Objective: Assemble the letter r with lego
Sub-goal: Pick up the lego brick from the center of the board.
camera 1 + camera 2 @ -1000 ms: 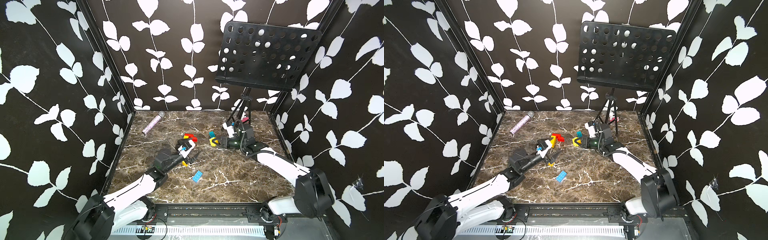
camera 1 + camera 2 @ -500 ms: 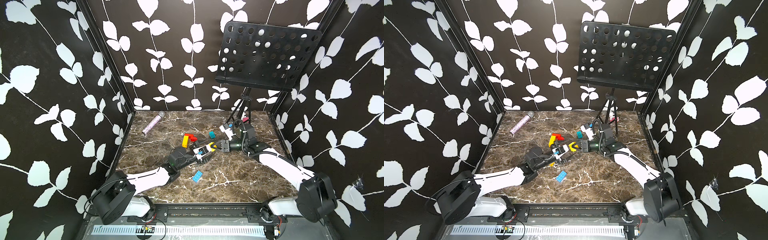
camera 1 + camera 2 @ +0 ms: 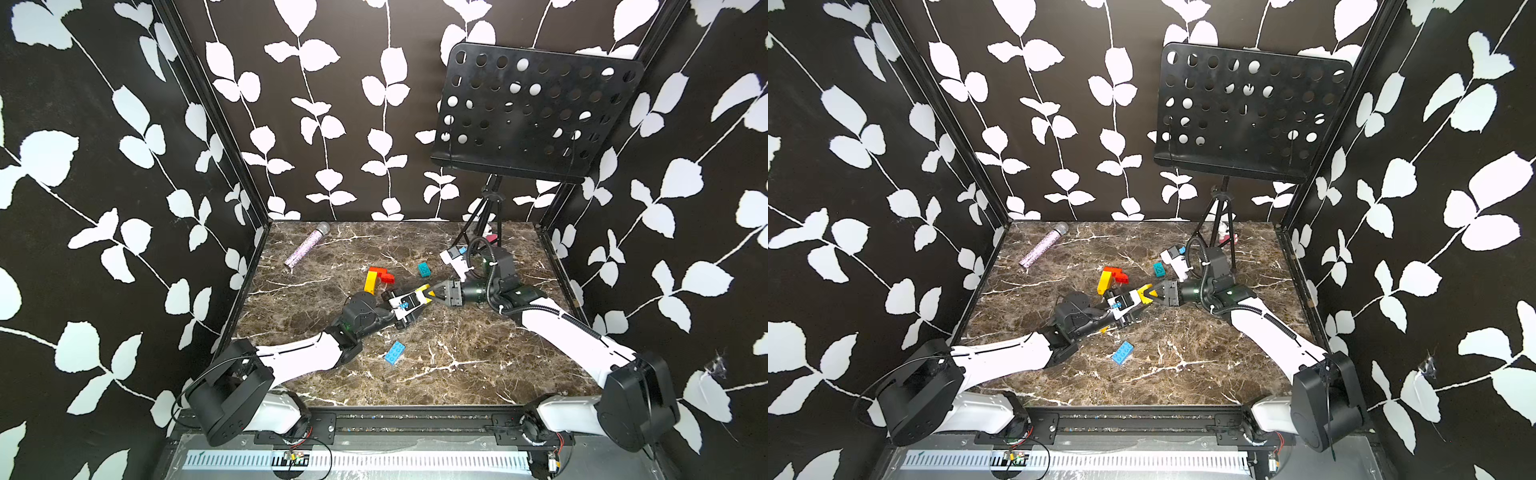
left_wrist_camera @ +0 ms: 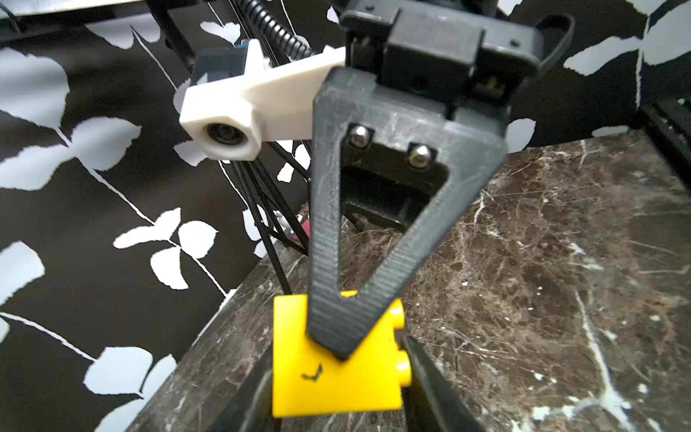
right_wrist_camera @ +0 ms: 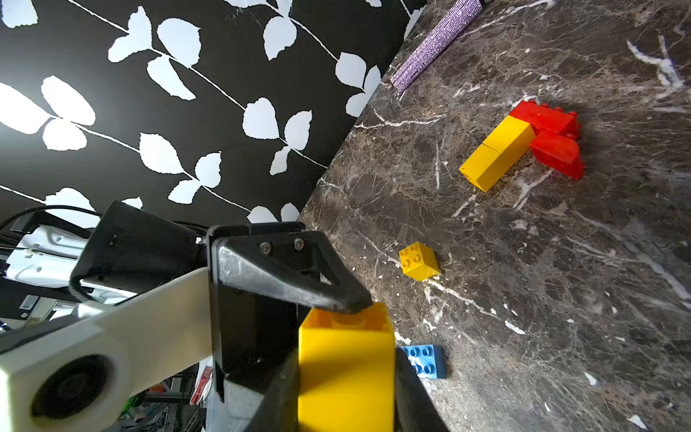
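Two arms meet tip to tip over the middle of the counter (image 3: pixel 457 374) in both top views. The left arm (image 3: pixel 299 359) lies low and nearly straight from the lower left, while the right arm (image 3: pixel 569 336) bends in from the lower right with its wrist level. A yellow brick (image 3: pixel 424 290) sits between them, apparently lifted off the surface. Just left of it in the frame lies the part-built piece (image 3: pixel 376 277) of two yellow and two red bricks, with a teal brick (image 3: pixel 424 270) to the right and a blue brick (image 3: pixel 395 353) lower down. The glittery microphone (image 3: pixel 305 249) lies well apart at upper left. In the left wrist view the held brick fills the bottom centre, with the left fingers (image 4: pixel 430 385) pressed against its studded end and the opposite end. One of the right fingers (image 4: pixel 325 232) lies across its face. In the right wrist view the right fingers clamp its flat sides at the bottom edge, and a left fingertip bears on its hollow end. A second yellow brick (image 5: pixel 418 261) stands loose mid-frame. Both pairs therefore grasp the same brick, and the crosswise grips keep them from colliding. This looks like a handover, probably to turn the brick for pressing onto the piece.
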### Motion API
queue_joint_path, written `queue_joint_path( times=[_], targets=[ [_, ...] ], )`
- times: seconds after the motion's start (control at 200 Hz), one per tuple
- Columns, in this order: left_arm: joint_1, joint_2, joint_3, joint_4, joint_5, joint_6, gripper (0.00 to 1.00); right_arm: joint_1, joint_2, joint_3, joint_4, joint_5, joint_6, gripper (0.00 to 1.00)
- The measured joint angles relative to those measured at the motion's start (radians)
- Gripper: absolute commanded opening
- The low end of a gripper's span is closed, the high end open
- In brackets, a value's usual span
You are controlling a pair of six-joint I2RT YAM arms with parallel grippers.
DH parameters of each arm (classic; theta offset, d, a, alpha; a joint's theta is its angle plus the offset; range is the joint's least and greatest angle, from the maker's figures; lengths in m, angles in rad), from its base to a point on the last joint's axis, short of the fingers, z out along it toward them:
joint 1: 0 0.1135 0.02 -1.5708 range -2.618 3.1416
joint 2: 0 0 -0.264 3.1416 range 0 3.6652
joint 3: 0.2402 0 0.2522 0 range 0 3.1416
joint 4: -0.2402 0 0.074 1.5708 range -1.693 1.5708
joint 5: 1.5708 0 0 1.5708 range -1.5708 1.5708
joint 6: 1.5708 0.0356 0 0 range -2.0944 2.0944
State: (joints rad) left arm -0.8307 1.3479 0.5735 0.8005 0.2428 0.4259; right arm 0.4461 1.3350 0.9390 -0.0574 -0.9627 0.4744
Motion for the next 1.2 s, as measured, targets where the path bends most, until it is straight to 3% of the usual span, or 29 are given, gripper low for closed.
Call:
queue_joint_path(
  times=[0.075, 0.24, 0.385, 0.59, 0.8, 1.2],
  targets=[
    [0.000, -0.002, 0.009, -0.029, 0.002, -0.010, 0.37, 0.000, 0.006, 0.000, 0.000, 0.001, -0.003, 0.31],
    [0.000, -0.005, 0.017, -0.050, -0.005, -0.027, 0.33, 0.004, 0.007, 0.000, -0.003, 0.002, -0.005, 0.48],
    [0.000, -0.010, 0.017, -0.053, -0.066, -0.082, 0.30, 0.011, -0.021, -0.025, 0.037, 0.034, 0.024, 0.58],
    [0.000, -0.027, 0.017, -0.061, -0.249, -0.264, 0.24, 0.015, -0.125, -0.169, 0.266, 0.150, 0.161, 0.59],
    [-0.004, -0.010, 0.016, 0.014, -0.380, -0.505, 0.23, 0.055, -0.072, -0.243, 0.489, 0.292, 0.286, 0.59],
    [-0.048, 0.034, 0.016, 0.029, -0.417, -0.581, 0.27, 0.078, 0.011, -0.177, 0.616, 0.364, 0.319, 0.60]
  ],
)
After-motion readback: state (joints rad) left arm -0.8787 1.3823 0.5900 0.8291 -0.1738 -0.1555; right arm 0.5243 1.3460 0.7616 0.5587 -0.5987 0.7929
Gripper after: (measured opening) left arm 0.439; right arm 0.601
